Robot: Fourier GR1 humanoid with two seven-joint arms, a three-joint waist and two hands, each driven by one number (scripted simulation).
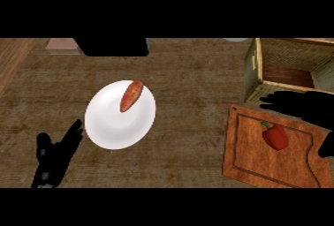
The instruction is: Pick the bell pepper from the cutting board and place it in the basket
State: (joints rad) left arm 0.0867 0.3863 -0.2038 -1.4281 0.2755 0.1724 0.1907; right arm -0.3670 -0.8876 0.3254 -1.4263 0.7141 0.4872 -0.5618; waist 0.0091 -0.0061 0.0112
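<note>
Left hand (55,156) sits low at the near edge, well left of the cutting board (244,163), fingers straight and relaxed, holding nothing; I read it as resting and I'm leaving it there

Cutting board lies on the surface (189,70), near right. Bell pepper (275,137) is red, lying on the board's inner field toward its far half, stem end pointing to the board's far-left corner. Nothing touching it that I can see

Right hand (306,110) hangs over the board's far-right part, fingers spread, tips reaching toward the far-left corner, thumb down along the right edge. Empty, pepper just beside it in the view; how high it is above the board I can't tell

Step in hand as I judge it: closing in for the grasp. My plan: bring the palm back toward the board's middle until the pepper sits between thumb and fingers, drop straight down, close across the short width of the body, not the stem. Pepper is rounded and may roll, so no sideways nudging

Basket (257,66) stands just beyond the board's far edge, open top, near wall close to the hand. Lift high enough to clear that wall before crossing over

Plate (111,128) with a sausage-like item (132,95) is well left of the board, out of my path
</note>
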